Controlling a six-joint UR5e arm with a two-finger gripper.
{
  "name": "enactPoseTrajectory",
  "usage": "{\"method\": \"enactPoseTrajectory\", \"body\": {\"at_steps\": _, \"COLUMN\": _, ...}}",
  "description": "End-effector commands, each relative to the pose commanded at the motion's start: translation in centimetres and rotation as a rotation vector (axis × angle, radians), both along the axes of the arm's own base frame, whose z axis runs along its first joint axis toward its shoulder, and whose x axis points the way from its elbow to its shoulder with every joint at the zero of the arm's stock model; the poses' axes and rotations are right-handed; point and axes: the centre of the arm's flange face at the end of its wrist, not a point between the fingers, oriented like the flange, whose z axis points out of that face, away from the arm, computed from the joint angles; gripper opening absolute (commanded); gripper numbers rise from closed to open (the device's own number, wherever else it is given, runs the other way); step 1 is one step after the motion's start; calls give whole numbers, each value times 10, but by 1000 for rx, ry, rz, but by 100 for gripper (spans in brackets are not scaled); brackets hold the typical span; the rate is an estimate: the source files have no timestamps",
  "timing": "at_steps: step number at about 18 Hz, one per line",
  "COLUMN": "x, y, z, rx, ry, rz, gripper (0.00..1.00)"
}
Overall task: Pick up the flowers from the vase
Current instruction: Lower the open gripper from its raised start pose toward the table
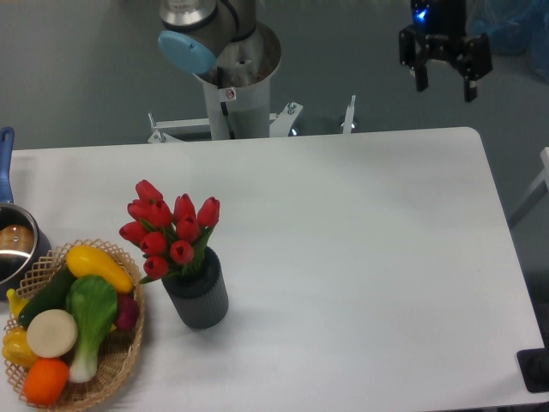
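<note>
- My tool (444,81) hangs in the upper right of the frame, beyond the far edge of the surface (360,257), with its two dark fingers (421,75) pointing down and spread apart, released and grasping nothing.
- A blue light glows on the body just above my tool.
- The flowers (170,230), a bunch of red tulips with green leaves, stand in the vase (198,296) in the lower left part of the frame, well apart from my tool.
- The vase is a dark grey ribbed cylinder standing upright on the surface, and the tulip heads lean up and to the left from its mouth.
- Just left of the vase sits a woven basket (120,360) holding vegetables: a yellow squash (99,266), a green leafy piece (90,313), a round pale slice (51,333) and an orange fruit (45,382) among them.
- At the left edge of the frame a metal pot (13,245) with a blue handle (5,163) is partly cut off.
- My arm's base column (236,73) rises at the top centre of the frame, behind the surface.
</note>
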Motion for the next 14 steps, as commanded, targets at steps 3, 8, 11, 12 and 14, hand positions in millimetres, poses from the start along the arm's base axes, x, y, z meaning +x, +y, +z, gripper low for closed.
{"method": "enactPoseTrajectory", "body": {"at_steps": 3, "x": 1, "y": 1, "z": 0, "rx": -1, "ry": 3, "rz": -1, "gripper": 100}}
{"method": "enactPoseTrajectory", "body": {"at_steps": 8, "x": 2, "y": 5, "z": -2, "rx": 31, "ry": -6, "rz": -17, "gripper": 100}}
{"method": "enactPoseTrajectory", "body": {"at_steps": 11, "x": 2, "y": 10, "z": -8, "rx": 123, "ry": -41, "rz": -1, "gripper": 100}}
{"method": "enactPoseTrajectory", "body": {"at_steps": 12, "x": 3, "y": 12, "z": -11, "rx": 157, "ry": -62, "rz": 27, "gripper": 100}}
{"method": "enactPoseTrajectory", "body": {"at_steps": 14, "x": 5, "y": 18, "z": -13, "rx": 243, "ry": -107, "rz": 81, "gripper": 100}}
